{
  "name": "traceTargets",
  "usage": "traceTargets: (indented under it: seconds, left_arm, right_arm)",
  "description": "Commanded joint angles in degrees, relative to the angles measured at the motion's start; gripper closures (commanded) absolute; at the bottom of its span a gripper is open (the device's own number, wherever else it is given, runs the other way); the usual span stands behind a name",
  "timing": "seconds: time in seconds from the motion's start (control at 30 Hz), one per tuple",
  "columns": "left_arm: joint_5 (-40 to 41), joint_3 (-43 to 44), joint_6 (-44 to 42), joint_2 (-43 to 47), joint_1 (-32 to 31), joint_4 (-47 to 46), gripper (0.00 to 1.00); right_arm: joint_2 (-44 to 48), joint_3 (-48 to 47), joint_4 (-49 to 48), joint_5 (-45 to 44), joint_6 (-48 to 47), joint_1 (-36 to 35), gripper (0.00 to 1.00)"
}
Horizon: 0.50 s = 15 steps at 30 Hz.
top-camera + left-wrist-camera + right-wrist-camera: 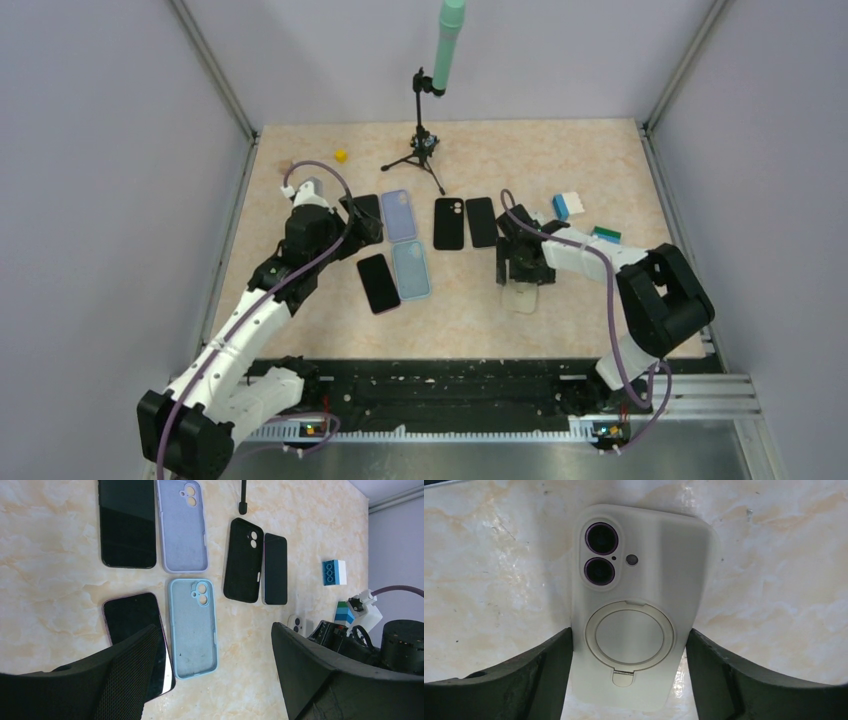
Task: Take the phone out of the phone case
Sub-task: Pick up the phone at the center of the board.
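step: opening gripper | right end effector (629, 636) opening at phone case (646, 570) edges | left end effector (212, 630) spread | next: likely pry phone (601, 538) free

Cream phone case (639, 605) with purple-ringed lenses (600, 537) on a beige marbled table (774, 580).

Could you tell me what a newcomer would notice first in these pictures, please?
The cream-cased phone lies camera-side up on the marble-patterned table, its ring stand showing, with the right gripper opening at its long sides. Left of it, a lilac case, a blue case and dark phones lie in rows below the open left gripper.
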State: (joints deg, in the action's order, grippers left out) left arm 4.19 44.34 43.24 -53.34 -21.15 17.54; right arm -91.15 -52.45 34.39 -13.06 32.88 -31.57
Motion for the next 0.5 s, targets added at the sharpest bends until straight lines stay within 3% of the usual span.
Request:
traceTargets:
  seconds: [0.0, 0.17, 0.47]
  left_arm:
    - [-1.5, 0.7, -1.5, -0.8, 0.2, -2.5, 0.16]
    - [-1.5, 0.6, -1.7, -0.6, 0.2, -2.2, 0.16]
    - [-1.5, -0.1, -1.6, -0.6, 0.2, -2.6, 0.16]
  right_arm:
    - [-2.3, -1.2, 3.4, 2.0, -3.2, -2.6, 0.19]
    - [-2.3, -1.2, 4.0, -1.1, 2.2, -2.5, 0.08]
    - [0.4, 4.3, 4.1, -2.4, 19.8, -3.4, 0.09]
